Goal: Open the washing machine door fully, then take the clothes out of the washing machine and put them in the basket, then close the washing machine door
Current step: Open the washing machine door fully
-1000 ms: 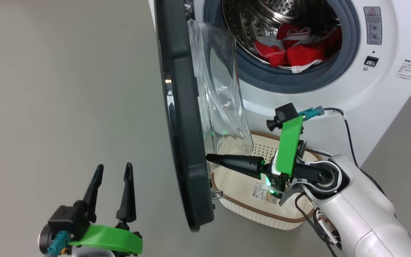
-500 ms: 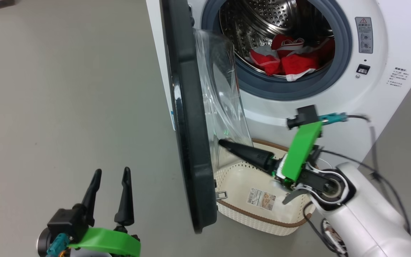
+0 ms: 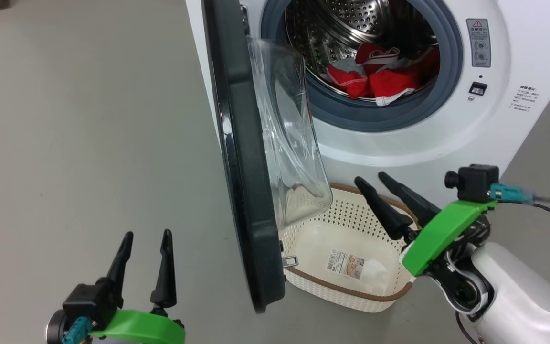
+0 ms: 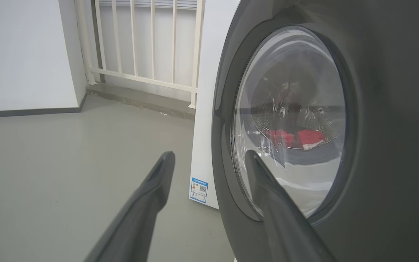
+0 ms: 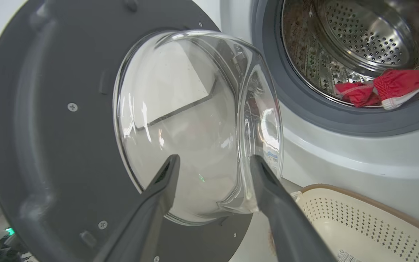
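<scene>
My left gripper [image 3: 147, 233] hangs low over the grey floor [image 3: 89, 143], on the outer side of the washing machine door [image 3: 244, 191]. Its two fingers stand apart with nothing between them. In the left wrist view they point at the door's glossy black rim.

My right gripper [image 3: 370, 177] is on the inner side of the door, above the right end of the basket [image 3: 346, 289]. Its fingers are also spread and hold nothing. In the right wrist view they point at the glass bowl window [image 5: 195, 127], which bulges from the door's grey inner face. In the head view the tips are clear of the glass.

The door stands swung out from the left side of the washing machine [image 3: 447, 134], edge-on to my head camera. The clothes [image 3: 380, 79] lie in a red and white heap at the bottom front of the steel drum [image 3: 346, 28], just behind the grey gasket [image 3: 380, 114], with one white-trimmed edge drooping over it.

The basket sits on the floor against the machine's front, below the drum opening, with only a paper label [image 3: 346, 263] on its floor. Its left end lies under the door's lower edge, and I cannot tell whether they touch.
</scene>
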### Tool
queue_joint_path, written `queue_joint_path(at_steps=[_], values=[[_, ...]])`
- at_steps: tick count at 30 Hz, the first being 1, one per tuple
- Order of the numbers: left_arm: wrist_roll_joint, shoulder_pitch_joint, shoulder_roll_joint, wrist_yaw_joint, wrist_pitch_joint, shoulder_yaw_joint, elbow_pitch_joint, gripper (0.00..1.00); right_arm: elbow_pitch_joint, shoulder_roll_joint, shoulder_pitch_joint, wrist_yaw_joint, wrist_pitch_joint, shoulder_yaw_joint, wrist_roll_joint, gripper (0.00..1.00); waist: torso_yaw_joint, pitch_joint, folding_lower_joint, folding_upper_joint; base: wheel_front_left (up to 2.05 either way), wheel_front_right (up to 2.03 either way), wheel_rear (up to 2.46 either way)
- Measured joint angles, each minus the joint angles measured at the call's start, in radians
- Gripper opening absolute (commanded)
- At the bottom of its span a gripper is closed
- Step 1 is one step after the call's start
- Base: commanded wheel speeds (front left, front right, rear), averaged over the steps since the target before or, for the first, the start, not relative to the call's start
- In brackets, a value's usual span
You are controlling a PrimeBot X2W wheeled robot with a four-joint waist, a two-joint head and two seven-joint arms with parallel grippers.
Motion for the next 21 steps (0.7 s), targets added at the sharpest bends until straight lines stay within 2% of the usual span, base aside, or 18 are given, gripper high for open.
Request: queue_joint_path(at_steps=[5,9,12,16,17,21], values=[[0.005,0.0,0.0,0.0,0.0,0.008,-0.004,1.0,0.071,-0.016,0.001,0.0,-0.195,0.04,-0.112,1.0,-0.005,0.002,0.0,0.0,0.0,0.0,0.0],[0.013,0.001,0.0,-0.001,0.0,0.012,-0.009,1.0,0.151,-0.024,0.001,0.0,-0.256,0.039,-0.271,1.0,-0.007,0.004,0.0,0.0,0.0,0.0,0.0],[0.02,0.001,0.0,-0.001,0.0,0.012,-0.01,1.0,0.174,-0.002,0.002,0.0,-0.261,-0.032,-0.378,1.0,-0.007,0.005,0.0,0.0,0.0,0.0,0.0],[0.019,0.002,0.0,0.0,0.0,0.01,-0.014,1.0,0.129,0.042,0.033,0.0,-0.264,-0.176,-0.569,1.0,-0.008,0.011,0.0,0.0,0.0,0.0,0.0],[0.018,0.001,0.0,0.0,0.0,0.005,-0.016,1.0,0.107,0.064,0.074,0.0,-0.267,-0.226,-0.648,1.0,-0.008,0.011,0.0,0.0,0.0,0.0,0.0],[0.018,0.001,0.0,0.0,0.0,0.001,-0.019,1.0,0.063,0.108,0.147,0.0,-0.269,-0.303,-0.745,1.0,-0.008,0.015,0.0,0.0,0.0,0.0,0.0]])
